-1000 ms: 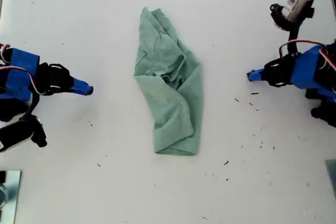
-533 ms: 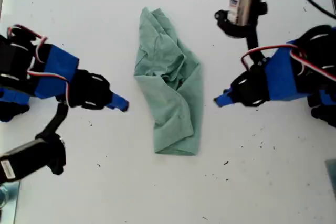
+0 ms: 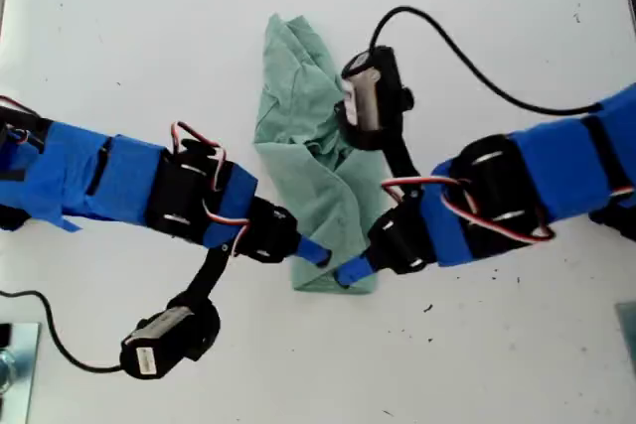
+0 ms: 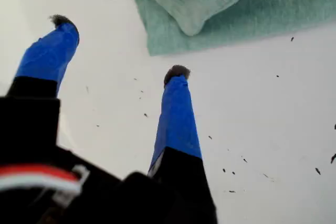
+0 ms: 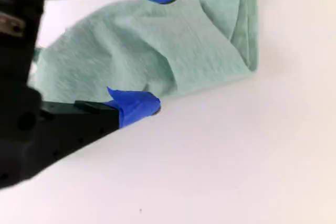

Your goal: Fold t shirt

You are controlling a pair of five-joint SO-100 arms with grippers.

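My first gripper is spread wide, nothing between its fingers. It hangs over the bare white table, just short of the t shirt; the cloth's nearest corner lies directly ahead of my fingertips. The tip of my second gripper shows beyond, at the cloth's edge.

My second gripper is also spread. It straddles the narrow end of the t shirt: one finger sits above the cloth, the other beside its edge on the table side. The cloth lies between the fingers, not pinched.

In the exterior view the t shirt lies bunched in a long strip, both grippers at its lower end.
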